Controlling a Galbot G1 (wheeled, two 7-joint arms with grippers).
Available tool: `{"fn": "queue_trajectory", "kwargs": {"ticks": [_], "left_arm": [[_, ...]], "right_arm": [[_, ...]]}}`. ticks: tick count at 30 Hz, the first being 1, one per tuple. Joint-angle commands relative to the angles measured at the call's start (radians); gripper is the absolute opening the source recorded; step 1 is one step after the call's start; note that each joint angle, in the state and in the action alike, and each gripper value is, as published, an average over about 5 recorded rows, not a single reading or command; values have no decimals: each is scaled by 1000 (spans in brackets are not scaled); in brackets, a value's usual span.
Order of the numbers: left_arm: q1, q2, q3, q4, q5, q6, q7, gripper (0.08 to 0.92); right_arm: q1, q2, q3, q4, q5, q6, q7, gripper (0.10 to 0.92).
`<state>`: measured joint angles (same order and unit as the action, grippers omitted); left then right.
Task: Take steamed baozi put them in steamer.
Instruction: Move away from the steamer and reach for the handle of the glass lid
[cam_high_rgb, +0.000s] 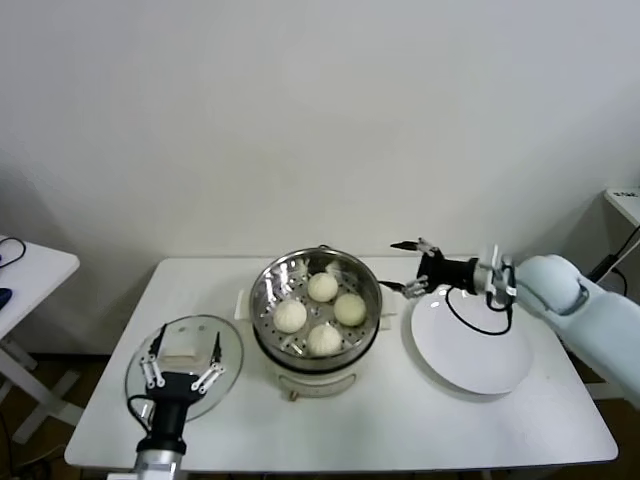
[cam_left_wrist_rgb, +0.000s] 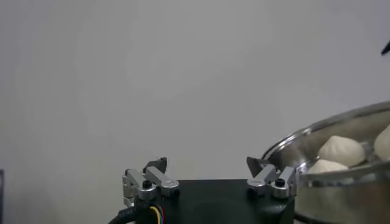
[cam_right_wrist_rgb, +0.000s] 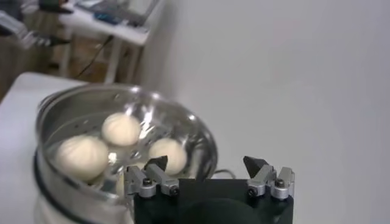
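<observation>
Four cream-white pleated baozi (cam_high_rgb: 322, 313) sit inside the round shiny steel steamer (cam_high_rgb: 266, 291). At its 3 o'clock, the right gripper (cam_high_rgb: 410, 267) hovers wide open and empty; at 8 o'clock, the left gripper (cam_high_rgb: 182, 363) seems likewise open, empty.

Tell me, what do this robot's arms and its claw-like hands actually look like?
The right arm wears a smooth, rounded pale blue-white shell. Its right gripper has a black body in front of a silver wrist ring, with a black cable looping beneath it. The left gripper is also black, with two silvery metal fingers tipped in dark pads and held by black screws. Coloured wires show at its base.
</observation>
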<state>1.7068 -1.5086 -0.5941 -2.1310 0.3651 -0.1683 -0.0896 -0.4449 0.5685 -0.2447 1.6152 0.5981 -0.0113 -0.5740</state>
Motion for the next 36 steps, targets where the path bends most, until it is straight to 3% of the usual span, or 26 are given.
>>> {"fn": "queue_trajectory", "kwargs": {"ticks": [1, 9, 18, 29, 36], "left_arm": [[-11, -3, -14, 7, 275, 75, -82, 823], [-37, 23, -93, 47, 664, 104, -33, 823], [-71, 40, -134, 154, 1057, 75, 54, 823], [-192, 69, -136, 355, 1144, 74, 71, 823], [-241, 78, -136, 420, 1138, 81, 84, 823]], "right_arm": [[-649, 213, 749, 100, -122, 68, 104, 823], [-795, 444, 934, 126, -180, 142, 129, 823], [-907, 558, 947, 175, -208, 197, 156, 823], [-939, 593, 951, 168, -206, 204, 159, 823], [-927, 595, 950, 161, -213, 201, 157, 823]]}}
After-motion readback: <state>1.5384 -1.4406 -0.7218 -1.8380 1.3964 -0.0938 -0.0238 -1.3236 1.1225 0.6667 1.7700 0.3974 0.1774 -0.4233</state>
